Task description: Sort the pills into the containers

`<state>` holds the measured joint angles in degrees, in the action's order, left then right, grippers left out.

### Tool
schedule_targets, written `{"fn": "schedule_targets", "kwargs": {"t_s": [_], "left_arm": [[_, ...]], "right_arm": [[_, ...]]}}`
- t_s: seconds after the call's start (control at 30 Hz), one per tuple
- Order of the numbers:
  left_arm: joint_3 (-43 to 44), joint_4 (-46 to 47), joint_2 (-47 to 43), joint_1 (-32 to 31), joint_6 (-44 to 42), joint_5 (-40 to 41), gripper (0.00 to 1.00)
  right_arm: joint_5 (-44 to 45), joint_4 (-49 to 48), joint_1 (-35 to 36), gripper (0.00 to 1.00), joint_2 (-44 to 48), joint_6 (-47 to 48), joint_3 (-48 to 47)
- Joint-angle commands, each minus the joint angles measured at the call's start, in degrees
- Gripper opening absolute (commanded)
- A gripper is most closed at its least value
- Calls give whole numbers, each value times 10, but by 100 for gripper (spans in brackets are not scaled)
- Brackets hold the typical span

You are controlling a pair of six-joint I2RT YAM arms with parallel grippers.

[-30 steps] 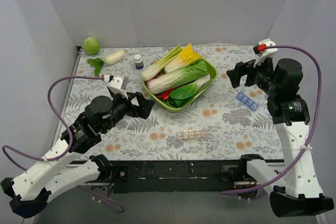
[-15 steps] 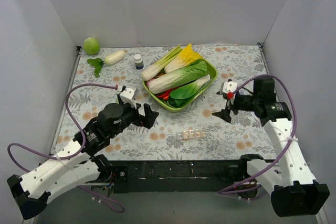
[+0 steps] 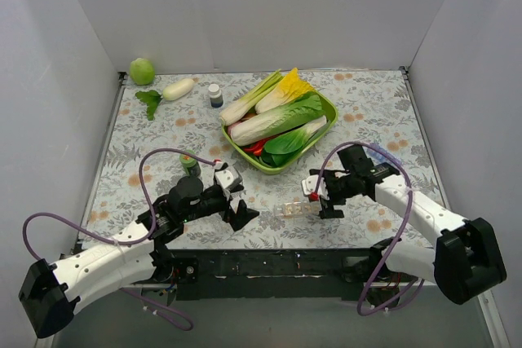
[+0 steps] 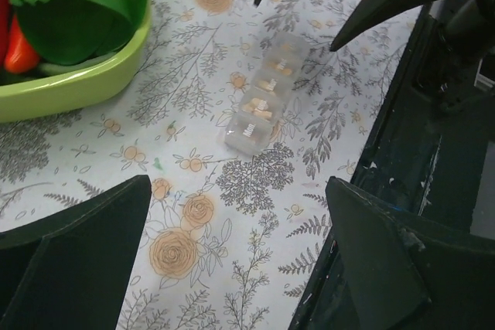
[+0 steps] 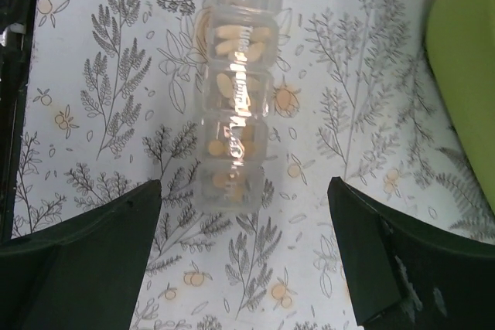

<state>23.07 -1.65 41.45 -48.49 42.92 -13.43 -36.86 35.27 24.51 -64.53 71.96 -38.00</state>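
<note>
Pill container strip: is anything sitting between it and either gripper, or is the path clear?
Nothing visible is in the way. The container strip lies on bare tablecloth between the open left gripper and the open right gripper. The green bowl sits farther back, off both approach lines.

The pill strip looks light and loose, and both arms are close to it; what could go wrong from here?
1. The left hand and right hand are both open and aimed at the pill strip from opposite ends, so they might collide.
2. The strip lies flat near the table's front rail; a fingertip bump might skid it that way instead of gripping it.
</note>
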Motion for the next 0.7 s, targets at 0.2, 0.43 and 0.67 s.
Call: {"fn": "schedule_targets", "kwargs": {"t_s": [0.2,0.43,0.67], "left_arm": [[-52,106,5,-20,-145,-99,98],[-49,107,60,-55,-181,-73,98],[-48,145,126,-97,-214,-36,95]], "right_arm": [[81,-160,133,88,-88,-71,33],[90,-177,152,67,-140,-107,21],[94,-165,154,28,-140,-130,26]]}}
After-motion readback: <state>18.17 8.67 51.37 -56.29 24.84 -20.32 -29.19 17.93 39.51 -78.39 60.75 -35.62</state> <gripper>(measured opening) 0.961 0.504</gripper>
